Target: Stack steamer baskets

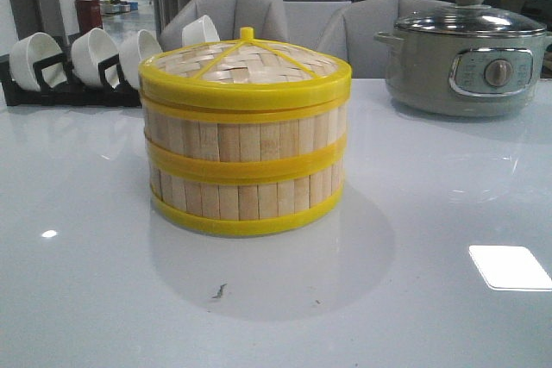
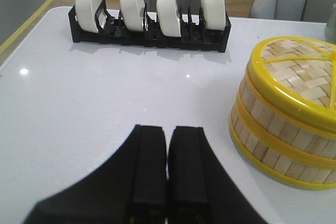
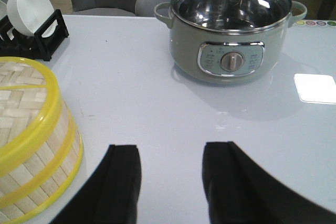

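Two steamer baskets stand stacked in the middle of the white table: the upper basket sits on the lower basket, both with pale bamboo slats and yellow bands. A woven bamboo lid with a yellow rim covers the top, so the liners are hidden. The stack also shows in the left wrist view and in the right wrist view. My left gripper is shut and empty, above the table to the left of the stack. My right gripper is open and empty, to the right of the stack. Neither gripper shows in the front view.
A black rack with several white bowls stands at the back left; it also shows in the left wrist view. A grey electric pot with a glass lid stands at the back right, and shows in the right wrist view. Grey chairs stand behind the table.
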Tool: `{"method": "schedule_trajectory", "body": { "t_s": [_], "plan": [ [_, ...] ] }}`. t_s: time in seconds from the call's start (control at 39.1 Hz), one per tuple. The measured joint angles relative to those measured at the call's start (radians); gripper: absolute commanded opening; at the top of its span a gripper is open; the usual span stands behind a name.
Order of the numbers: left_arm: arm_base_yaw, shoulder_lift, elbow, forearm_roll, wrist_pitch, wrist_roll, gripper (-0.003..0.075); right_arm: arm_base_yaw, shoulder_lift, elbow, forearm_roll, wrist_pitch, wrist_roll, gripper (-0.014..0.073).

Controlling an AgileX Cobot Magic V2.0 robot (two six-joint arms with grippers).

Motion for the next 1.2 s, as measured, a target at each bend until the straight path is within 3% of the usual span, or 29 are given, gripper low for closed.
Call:
{"method": "schedule_trajectory", "body": {
  "t_s": [0.26,0.49,0.72,0.82,0.89,0.95,1.2],
  "plan": [
    [0.0,0.0,0.0,0.0,0.0,0.0,0.0086,-0.027,-0.202,0.209,0.0,-0.074,0.0,0.0392],
    [0.0,0.0,0.0,0.0,0.0,0.0,0.0086,-0.034,-0.363,0.34,0.0,-0.076,0.0,0.0323],
    [0.0,0.0,0.0,0.0,0.0,0.0,0.0086,-0.034,-0.484,0.456,0.0,-0.085,0.0,0.0314],
    [0.0,0.0,0.0,0.0,0.0,0.0,0.0086,-0.034,-0.528,0.489,0.0,-0.094,0.0,0.0211],
    [0.0,0.0,0.0,0.0,0.0,0.0,0.0086,-0.034,-0.55,0.495,0.0,-0.096,0.0,0.0032],
    [0.0,0.0,0.0,0.0,0.0,0.0,0.0086,-0.034,-0.562,0.495,0.0,-0.097,0.0,0.0069],
    [0.0,0.0,0.0,0.0,0.0,0.0,0.0086,-0.034,-0.569,0.495,0.0,-0.117,0.0,0.0051]
  ]
}}
